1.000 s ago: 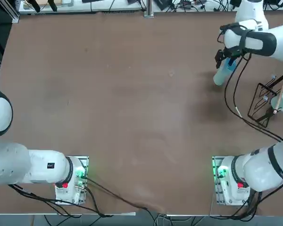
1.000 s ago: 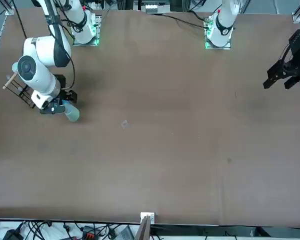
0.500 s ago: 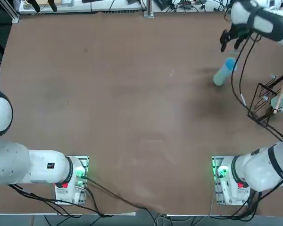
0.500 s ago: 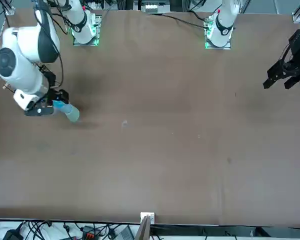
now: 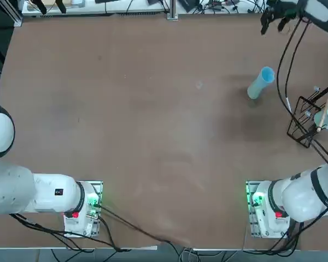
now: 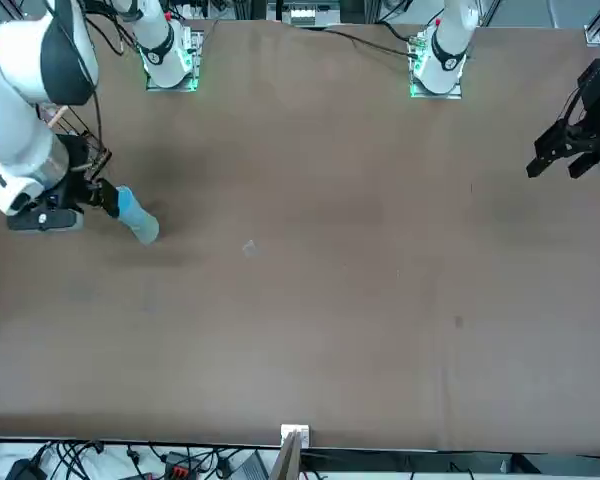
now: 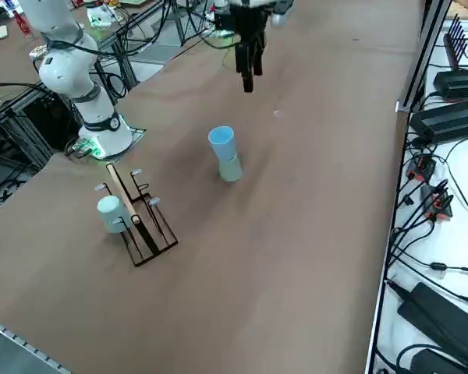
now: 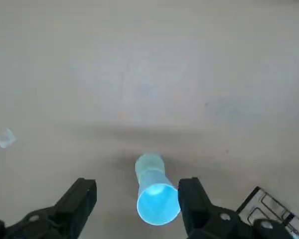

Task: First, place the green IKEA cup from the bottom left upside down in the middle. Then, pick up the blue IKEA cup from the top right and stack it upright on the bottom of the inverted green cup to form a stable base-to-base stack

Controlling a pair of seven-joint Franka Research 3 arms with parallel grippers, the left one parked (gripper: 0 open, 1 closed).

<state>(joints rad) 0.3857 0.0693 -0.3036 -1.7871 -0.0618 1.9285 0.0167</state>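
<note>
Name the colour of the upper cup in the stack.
The upper cup is light blue, clearest in the right side view.

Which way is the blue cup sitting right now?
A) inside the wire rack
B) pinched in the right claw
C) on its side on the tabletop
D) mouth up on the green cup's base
D: the blue cup stands with its open mouth up on the inverted green cup, and the open right claw isn't gripping it.

A robotics lab: robot arms (image 5: 298, 199) bolted to a table (image 5: 153, 125), cables (image 7: 433, 265) alongside.
</note>
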